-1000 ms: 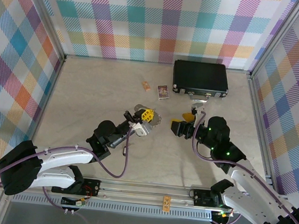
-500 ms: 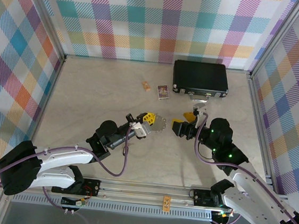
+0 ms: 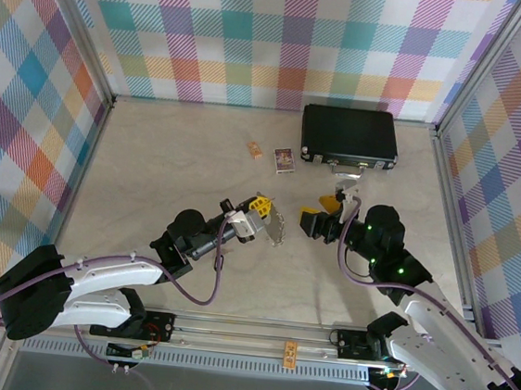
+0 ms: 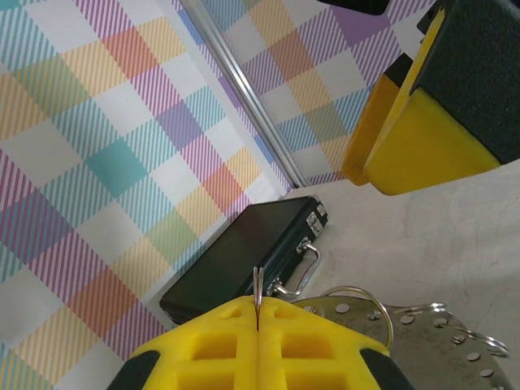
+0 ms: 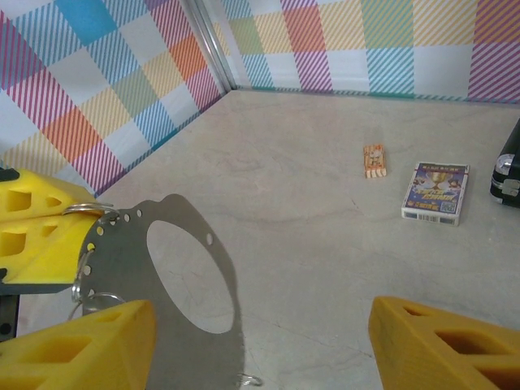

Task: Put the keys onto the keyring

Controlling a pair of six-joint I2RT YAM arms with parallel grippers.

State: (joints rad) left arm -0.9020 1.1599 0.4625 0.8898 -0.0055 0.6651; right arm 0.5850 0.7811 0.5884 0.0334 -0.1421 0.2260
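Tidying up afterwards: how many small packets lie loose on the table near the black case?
2. A small orange packet lies left of the black case; a card box sits between them, closer to the case. More may be hidden from view.

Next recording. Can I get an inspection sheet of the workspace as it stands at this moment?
Surface: pale table, no spills seen.
Job's things: flat metal ring with small holes, lifted off the table; no key made out.
Clutter: black case at the back, card pack and small orange piece beside it.
Grippers: left gripper shut on the metal ring's edge; right gripper open, facing the ring, holding nothing.
Cables: purple cables loop along both arms; none seen snagged.
Surroundings: checked walls on three sides, metal rail at the near edge.
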